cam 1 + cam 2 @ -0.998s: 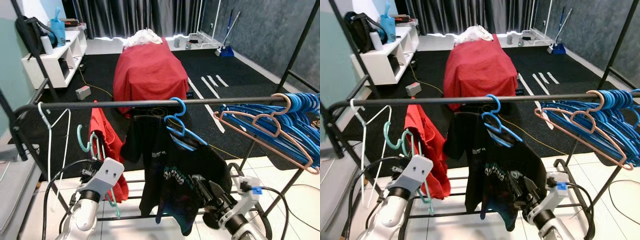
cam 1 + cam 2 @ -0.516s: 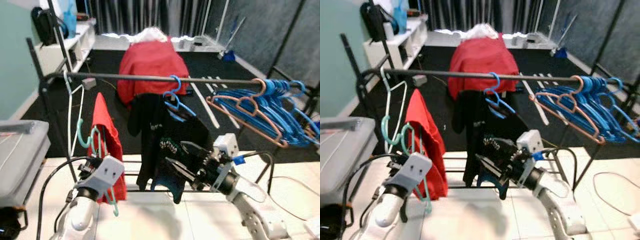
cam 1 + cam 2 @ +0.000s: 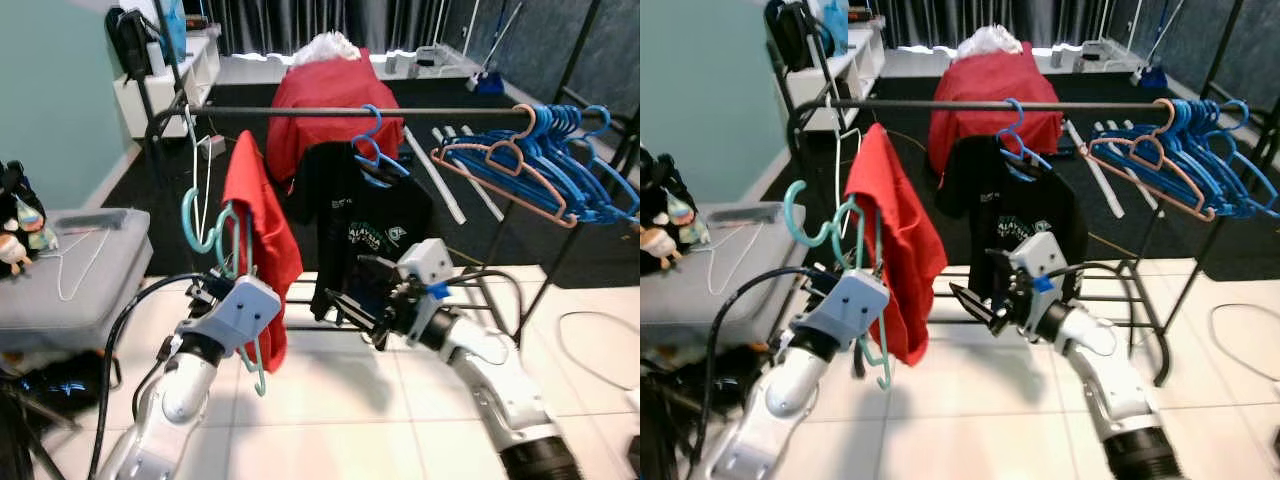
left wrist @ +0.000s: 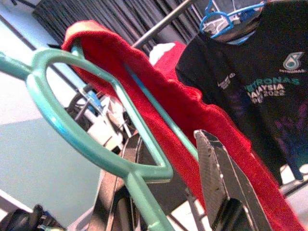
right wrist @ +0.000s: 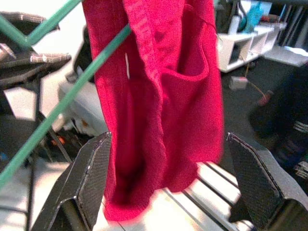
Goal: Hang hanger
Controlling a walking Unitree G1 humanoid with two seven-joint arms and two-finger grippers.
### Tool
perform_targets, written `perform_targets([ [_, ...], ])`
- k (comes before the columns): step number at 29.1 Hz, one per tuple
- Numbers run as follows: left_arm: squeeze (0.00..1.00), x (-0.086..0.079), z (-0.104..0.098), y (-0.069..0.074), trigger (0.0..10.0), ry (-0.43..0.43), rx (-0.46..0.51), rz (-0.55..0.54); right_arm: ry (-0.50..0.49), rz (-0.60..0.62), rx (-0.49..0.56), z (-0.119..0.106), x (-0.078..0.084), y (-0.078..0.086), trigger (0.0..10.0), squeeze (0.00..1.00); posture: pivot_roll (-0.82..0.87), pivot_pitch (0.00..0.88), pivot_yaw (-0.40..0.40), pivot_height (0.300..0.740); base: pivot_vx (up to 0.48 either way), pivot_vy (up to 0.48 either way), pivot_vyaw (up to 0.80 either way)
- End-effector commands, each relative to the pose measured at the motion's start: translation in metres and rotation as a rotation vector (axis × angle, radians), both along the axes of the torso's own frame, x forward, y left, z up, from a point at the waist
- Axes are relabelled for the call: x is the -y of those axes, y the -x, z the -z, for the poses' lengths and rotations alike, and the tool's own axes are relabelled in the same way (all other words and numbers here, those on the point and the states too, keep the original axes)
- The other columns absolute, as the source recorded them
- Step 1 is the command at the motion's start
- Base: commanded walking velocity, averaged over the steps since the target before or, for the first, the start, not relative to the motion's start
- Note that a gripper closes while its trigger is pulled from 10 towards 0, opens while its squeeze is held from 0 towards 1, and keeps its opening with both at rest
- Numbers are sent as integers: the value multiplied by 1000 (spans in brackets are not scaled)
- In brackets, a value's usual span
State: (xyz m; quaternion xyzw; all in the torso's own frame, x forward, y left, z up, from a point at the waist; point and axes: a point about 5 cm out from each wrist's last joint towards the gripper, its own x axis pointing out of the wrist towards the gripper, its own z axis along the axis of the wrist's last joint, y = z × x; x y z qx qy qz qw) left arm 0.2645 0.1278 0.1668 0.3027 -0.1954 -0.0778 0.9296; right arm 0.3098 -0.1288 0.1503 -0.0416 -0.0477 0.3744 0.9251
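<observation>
A teal hanger (image 3: 205,222) carrying a red garment (image 3: 262,235) is held up in front of the black rail (image 3: 300,111), its hook below rail height. My left gripper (image 3: 222,292) is shut on the hanger's lower part. My right gripper (image 3: 345,305) is open, its fingers pointing left at the red garment's lower half; in the right wrist view the garment (image 5: 159,96) hangs between the two spread fingers (image 5: 91,178). A black T-shirt (image 3: 370,215) on a blue hanger hangs at mid-rail.
A bunch of blue hangers (image 3: 575,165) and a pink one (image 3: 500,160) crowd the rail's right end. A white wire hanger (image 3: 192,140) hangs at the left end. A grey bin (image 3: 70,285) stands to the left. A cable (image 3: 590,330) lies on the tiles.
The camera has pulled back, so the rack sits farther away. My right gripper has risen and swung left toward the red garment. The left gripper still holds the teal hanger.
</observation>
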Motion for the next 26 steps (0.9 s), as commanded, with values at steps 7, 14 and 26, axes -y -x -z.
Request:
perform_targets([
  [7, 0, 11, -17, 4, 10000, 16, 40, 91, -23, 1, 44, 0, -8, -7, 10000, 0, -27, 0, -8, 740, 0, 0, 0],
  [14, 0, 25, -19, 7, 10000, 23, 7, 190, 4, -39, 72, 3, -22, -8, 10000, 0, -21, 0, -9, 740, 0, 0, 0],
  [26, 0, 32, -19, 9, 10000, 26, -30, 260, 118, 56, 160, -1, -25, -26, 10000, 0, -13, 0, -7, 740, 0, 0, 0],
])
